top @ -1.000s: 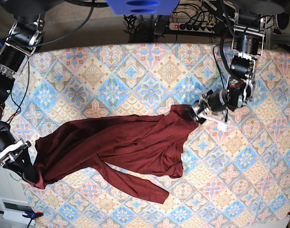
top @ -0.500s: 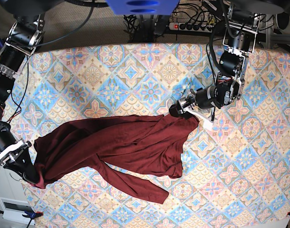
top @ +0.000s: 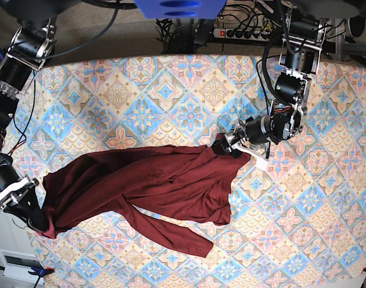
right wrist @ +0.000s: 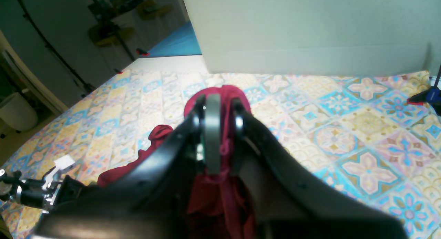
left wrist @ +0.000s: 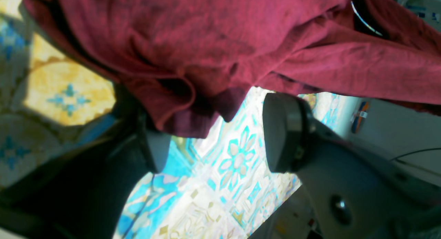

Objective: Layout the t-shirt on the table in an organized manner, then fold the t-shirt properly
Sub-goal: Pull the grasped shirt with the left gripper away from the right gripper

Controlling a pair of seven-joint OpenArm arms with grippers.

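black arms [top: 294, 72] with loose cables, pale grey gripper pads [left wrist: 284, 132].

Matt maroon jersey t-shirt [top: 153, 180]; printed cloth table [top: 171, 90]

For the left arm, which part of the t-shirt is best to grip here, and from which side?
The raised corner of the t-shirt nearest the left gripper, probably. It is a free edge bunched into a fold at the garment's far-right tip in the base view, and the wrist view shows it hanging between the open jaws. Come in low from the bare table side.

Maroon t-shirt [top: 153, 180], pastel-tiled table [top: 171, 90]
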